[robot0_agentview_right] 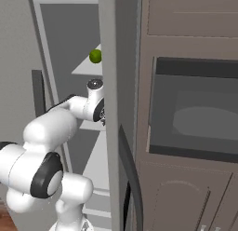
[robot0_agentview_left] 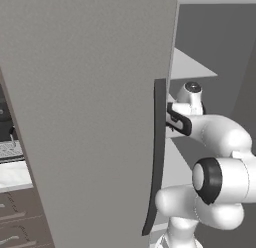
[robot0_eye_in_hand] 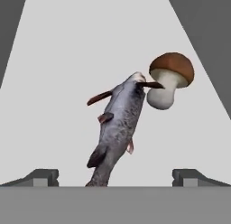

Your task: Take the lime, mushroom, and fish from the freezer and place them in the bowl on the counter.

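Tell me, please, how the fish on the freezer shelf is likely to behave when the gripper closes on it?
The fish is long and tapering, so it may pivot or droop if gripped near its tail. Its smooth skin looks slippery. Its head touches the mushroom, which would probably roll if nudged.

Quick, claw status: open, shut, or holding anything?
Claw: open, holding nothing; its tips stand wide apart on either side of the fish tail, not touching it, on the freezer shelf.

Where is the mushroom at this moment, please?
In the hand view, the mushroom lies on a pale freezer shelf, upper right, right beside the fish's head, beyond the open gripper.
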